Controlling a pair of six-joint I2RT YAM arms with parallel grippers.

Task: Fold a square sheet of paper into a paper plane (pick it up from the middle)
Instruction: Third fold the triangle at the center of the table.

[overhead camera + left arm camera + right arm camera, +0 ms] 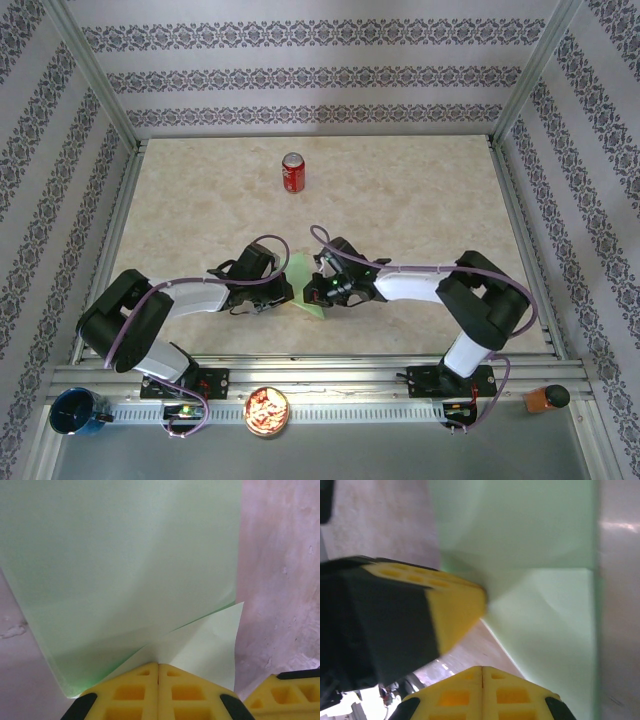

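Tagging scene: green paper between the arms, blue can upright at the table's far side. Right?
No: the can is red, per the top external view. It is upright at the far side of the table; green paper between left arm and right arm.

We see the square sheet of paper (308, 295), thin and light green, partly folded with a paler triangular flap creased over one corner, its broad face bowed, at the near middle of the table (420, 210).

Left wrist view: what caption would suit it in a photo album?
The left gripper, shut on a folded sheet of light-green paper, with the marbled table behind.
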